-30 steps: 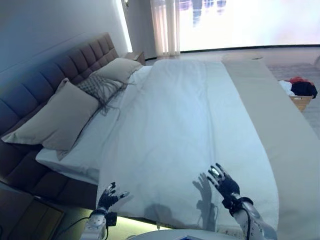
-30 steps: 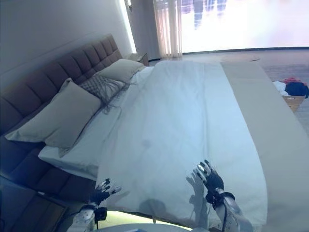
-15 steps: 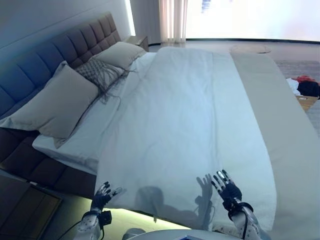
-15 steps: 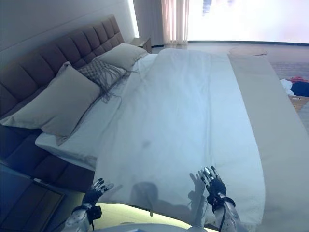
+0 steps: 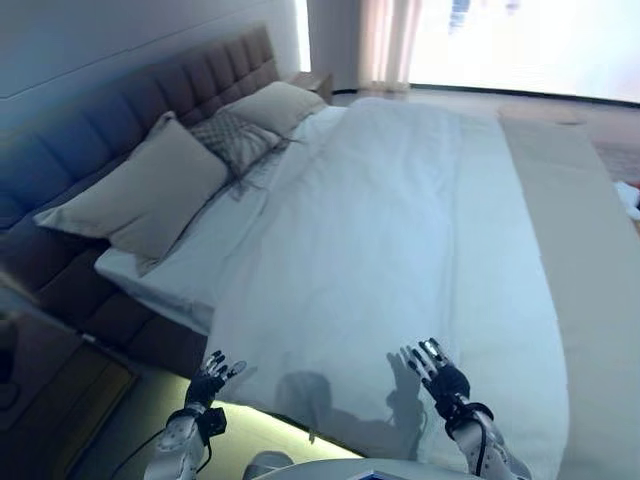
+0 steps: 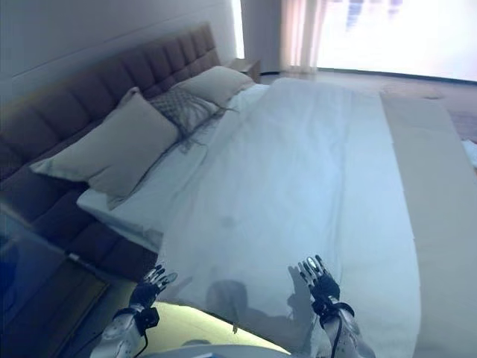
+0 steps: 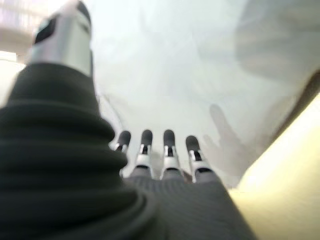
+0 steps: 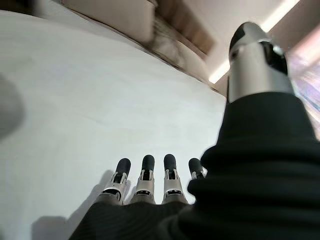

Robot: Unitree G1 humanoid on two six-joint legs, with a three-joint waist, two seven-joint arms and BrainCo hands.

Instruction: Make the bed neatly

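A white duvet (image 5: pixel 390 240) lies spread smooth over the bed, with a beige runner (image 5: pixel 590 260) along its right side. Three pillows lean on the dark tufted headboard (image 5: pixel 150 100): a large beige one (image 5: pixel 150 195), a patterned grey one (image 5: pixel 235 140) and a far beige one (image 5: pixel 285 105). My left hand (image 5: pixel 208 380) is open, off the bed's near edge by the duvet's corner, and shows in its wrist view (image 7: pixel 160 155). My right hand (image 5: pixel 440 375) is open over the duvet's near edge, and shows in its wrist view (image 8: pixel 145 180). Neither hand holds cloth.
A dark bedside table (image 5: pixel 50 380) stands at the lower left beside the bed. A lit strip (image 5: pixel 270 430) glows under the bed's near edge. Curtains (image 5: pixel 385 40) and a bright window stand at the far end.
The camera has shifted, so the bed sits further right in view. Both hands stay open near the duvet's near edge.
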